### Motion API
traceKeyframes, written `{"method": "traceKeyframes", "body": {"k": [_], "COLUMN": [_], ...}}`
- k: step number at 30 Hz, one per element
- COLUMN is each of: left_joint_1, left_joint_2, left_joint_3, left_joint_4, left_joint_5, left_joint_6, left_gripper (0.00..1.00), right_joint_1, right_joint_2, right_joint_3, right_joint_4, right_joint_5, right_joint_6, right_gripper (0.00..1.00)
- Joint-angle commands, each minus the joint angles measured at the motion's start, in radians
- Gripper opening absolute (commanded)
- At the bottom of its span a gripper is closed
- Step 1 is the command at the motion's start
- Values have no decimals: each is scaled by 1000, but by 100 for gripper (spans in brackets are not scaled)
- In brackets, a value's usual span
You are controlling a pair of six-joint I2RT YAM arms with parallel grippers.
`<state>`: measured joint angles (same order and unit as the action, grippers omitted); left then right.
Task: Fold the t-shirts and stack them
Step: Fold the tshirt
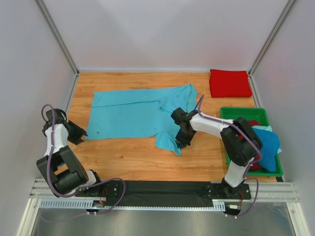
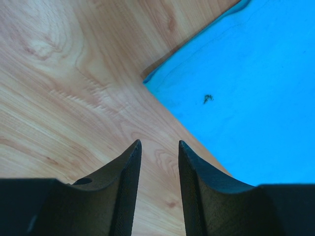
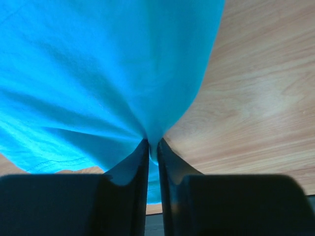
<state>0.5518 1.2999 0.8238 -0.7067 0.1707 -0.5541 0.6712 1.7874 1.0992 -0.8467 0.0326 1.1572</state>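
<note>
In the rectangular green plastic tray (image 1: 244, 114) at the right edge: a deeper blue cloth t-shirt (image 1: 268, 146) bulging over its rim, plus a scrap of dark red cloth (image 1: 254, 123). Mostly hidden behind the right arm (image 1: 236, 140), so no sure count there. Outside the tray, two: a bright red folded t-shirt (image 1: 230, 82) at the far right corner of the wooden table (image 1: 128, 157), and a light turquoise t-shirt (image 1: 128, 115) spread flat mid-table. Right gripper (image 3: 153, 146): nearly closed, pinching a fold of the turquoise cloth. Left gripper (image 2: 159, 150): partly apart, holding nothing, over bare wood just beside the shirt's near left corner.
</note>
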Motion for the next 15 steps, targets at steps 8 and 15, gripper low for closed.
{"method": "traceKeyframes", "body": {"k": [8, 15], "left_joint_1": [10, 11], "left_joint_2": [61, 136], "left_joint_3": [46, 66], "left_joint_4": [-16, 32], "left_joint_5": [-39, -14], "left_joint_6": [85, 97], "left_gripper": [44, 47], "right_joint_1": [-30, -39], "right_joint_2": [-71, -120], "right_joint_3": [-107, -116], "right_joint_4": [72, 109], "right_joint_5": [142, 153], "right_joint_6": [-183, -281], "right_gripper": [2, 1]}}
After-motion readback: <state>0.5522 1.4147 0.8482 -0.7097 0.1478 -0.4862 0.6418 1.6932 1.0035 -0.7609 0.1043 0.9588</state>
